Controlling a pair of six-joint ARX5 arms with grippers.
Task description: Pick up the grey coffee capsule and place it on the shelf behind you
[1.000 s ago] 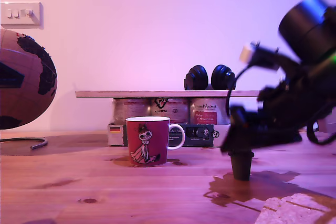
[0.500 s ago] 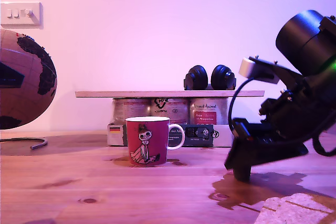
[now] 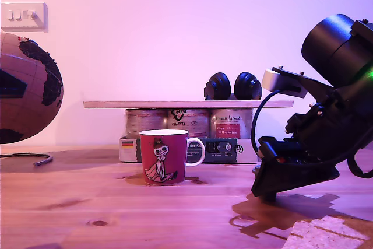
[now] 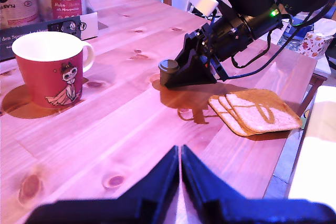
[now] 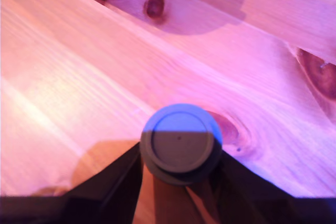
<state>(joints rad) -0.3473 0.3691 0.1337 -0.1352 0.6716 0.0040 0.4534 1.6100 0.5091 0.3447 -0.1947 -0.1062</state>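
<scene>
Since a second ago: my second tool [image 5: 178, 182] has sunk from raised to low over the counter [image 3: 87, 202], jaws pinching the grey coffee capsule [image 5: 179, 142].
First tool [image 4: 180, 182]: jaws pressed together, empty, well apart.
Room: bare wood between capsule and red mug [image 3: 166, 157]; cork coasters [image 4: 257, 111] near.
Capsule: dark, round-lidded, upright.
Shelf [image 3: 186, 104]: behind mug, headphones [image 3: 233, 86] on it.

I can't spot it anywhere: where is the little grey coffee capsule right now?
The grey coffee capsule sits between the jaws of my second tool, low over the tabletop, at the exterior view's right, beyond the red mug.
</scene>
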